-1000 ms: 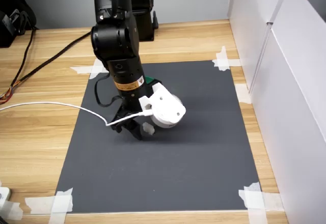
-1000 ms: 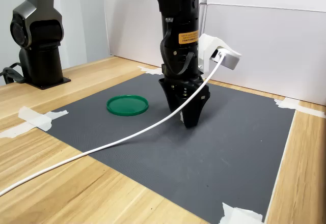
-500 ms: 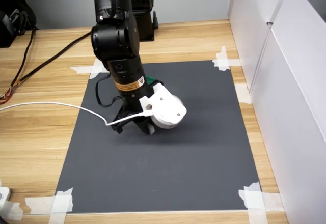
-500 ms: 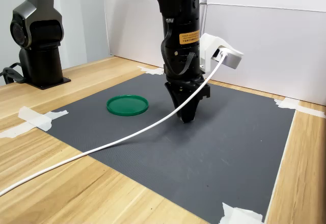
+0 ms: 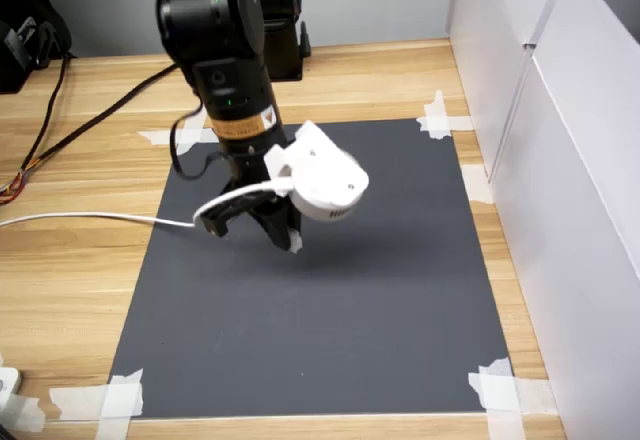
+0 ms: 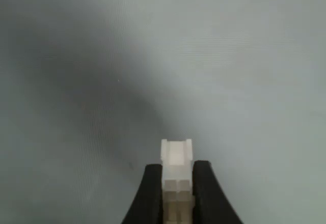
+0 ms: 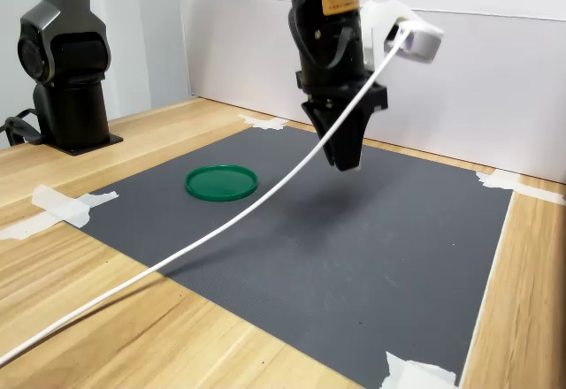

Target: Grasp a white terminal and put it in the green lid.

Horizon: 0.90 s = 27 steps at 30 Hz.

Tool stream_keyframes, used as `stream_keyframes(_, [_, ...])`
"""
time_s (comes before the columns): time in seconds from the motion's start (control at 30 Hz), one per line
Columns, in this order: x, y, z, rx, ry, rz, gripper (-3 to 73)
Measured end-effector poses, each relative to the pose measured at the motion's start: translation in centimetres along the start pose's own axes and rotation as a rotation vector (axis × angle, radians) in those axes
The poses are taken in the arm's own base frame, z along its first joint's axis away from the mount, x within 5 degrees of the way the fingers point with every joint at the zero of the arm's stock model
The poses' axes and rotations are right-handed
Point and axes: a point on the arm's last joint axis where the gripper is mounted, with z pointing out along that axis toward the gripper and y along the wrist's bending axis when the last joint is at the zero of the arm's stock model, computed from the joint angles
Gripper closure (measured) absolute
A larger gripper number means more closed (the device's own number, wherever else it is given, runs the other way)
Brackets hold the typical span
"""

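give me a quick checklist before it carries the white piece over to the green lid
1. White piece clamped between the fingers of the hand: ok in the wrist view.
2. Hand lifted clear of the dark mat: ok in the second exterior view.
3. Green lid empty and lying flat: ok.
4. Path across the mat to the lid free of objects: ok.
5. White cable clear of the lid: cannot tell, it hangs nearby.

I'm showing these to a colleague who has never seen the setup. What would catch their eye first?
Probably the black gripper hanging above the dark grey mat, shut on a tiny blocky white plastic terminal. Next, the flat round dark green plastic lid, lying empty towards the second exterior view's left.
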Motion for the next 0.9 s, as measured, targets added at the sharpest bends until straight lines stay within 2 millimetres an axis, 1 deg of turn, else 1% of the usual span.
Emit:
stream_keyframes(0.1, [0.1, 0.6, -2.1, 0.018, -0.023, -0.001, 60.8])
stream_keyframes(0.17, [0.6, 1.4, -3.1, 0.010, -0.026, 0.002, 60.8])
stream_keyframes(0.23, [1.1, 2.2, -3.7, -0.006, -0.020, 0.004, 60.8])
stream_keyframes(0.37, [2.8, 4.3, -4.2, -0.042, 0.013, 0.004, 60.8])
stream_keyframes(0.53, [5.1, 6.7, -4.2, -0.074, 0.064, -0.006, 60.8])
stream_keyframes(0.67, [6.8, 8.4, -3.6, -0.103, 0.114, -0.017, 60.8])
stream_keyframes(0.8, [7.9, 9.4, -2.8, -0.128, 0.152, -0.019, 60.8])
stream_keyframes(0.9, [8.4, 9.6, -2.3, -0.119, 0.160, -0.014, 60.8])
